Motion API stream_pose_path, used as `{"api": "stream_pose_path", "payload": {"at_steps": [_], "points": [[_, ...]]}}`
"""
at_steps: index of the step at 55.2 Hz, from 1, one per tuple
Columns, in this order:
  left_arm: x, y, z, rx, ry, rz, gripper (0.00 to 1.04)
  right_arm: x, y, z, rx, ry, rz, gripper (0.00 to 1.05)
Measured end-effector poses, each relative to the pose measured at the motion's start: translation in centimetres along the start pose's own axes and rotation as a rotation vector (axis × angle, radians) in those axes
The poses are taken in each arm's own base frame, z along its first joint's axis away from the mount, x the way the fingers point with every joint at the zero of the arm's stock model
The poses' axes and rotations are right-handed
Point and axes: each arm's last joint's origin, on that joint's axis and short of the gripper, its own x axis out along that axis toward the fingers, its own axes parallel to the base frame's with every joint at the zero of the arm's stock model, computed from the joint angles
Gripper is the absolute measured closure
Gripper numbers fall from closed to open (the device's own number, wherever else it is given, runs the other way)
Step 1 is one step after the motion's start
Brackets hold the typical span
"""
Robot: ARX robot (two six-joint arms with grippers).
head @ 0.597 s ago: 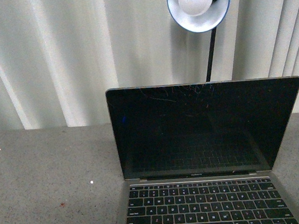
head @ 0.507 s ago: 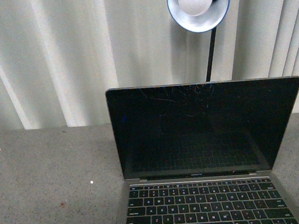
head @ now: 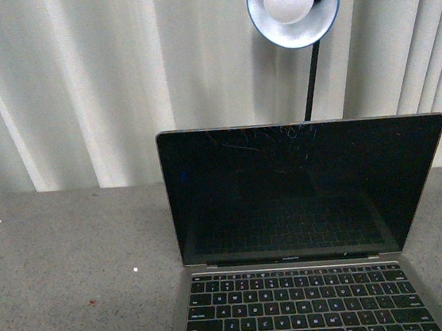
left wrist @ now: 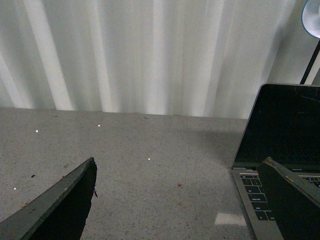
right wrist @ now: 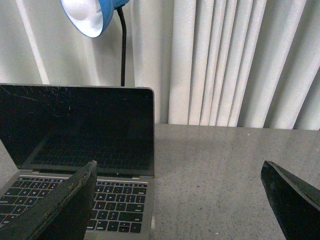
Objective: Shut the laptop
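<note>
Open on the speckled grey table (head: 63,255), right of centre in the front view: the laptop (head: 305,204), lid upright and tilted slightly back, black screen dark and scratched near its top edge, keyboard running out of the lower frame. Behind it, a blue-shaded lamp (head: 293,1) on a thin black stem, against a pale pleated curtain (head: 76,86). No arm visible from the front. Left gripper (left wrist: 180,162) spread wide, nothing between the dark fingers (left wrist: 50,210), hovering over bare table to the left of the laptop (left wrist: 280,130); one finger overlapping the near corner of the keyboard in the left wrist view, contact impossible to judge. Right gripper (right wrist: 179,167) likewise spread wide and empty, set off to the right of the laptop (right wrist: 80,130); one finger (right wrist: 55,210) crossing in front of the keys in the right wrist view, the other over bare table, well apart from the machine.
</note>
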Motion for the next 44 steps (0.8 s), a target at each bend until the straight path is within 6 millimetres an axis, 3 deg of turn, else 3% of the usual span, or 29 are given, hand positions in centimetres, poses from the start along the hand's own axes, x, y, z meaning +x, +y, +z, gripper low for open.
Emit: {"api": "stream_pose_path", "payload": {"at_steps": [44], "points": [[0.0, 0.0, 0.0, 0.0, 0.0, 0.0, 0.07, 0.0, 0.0, 0.0, 0.0, 0.0, 0.0, 0.07]]}}
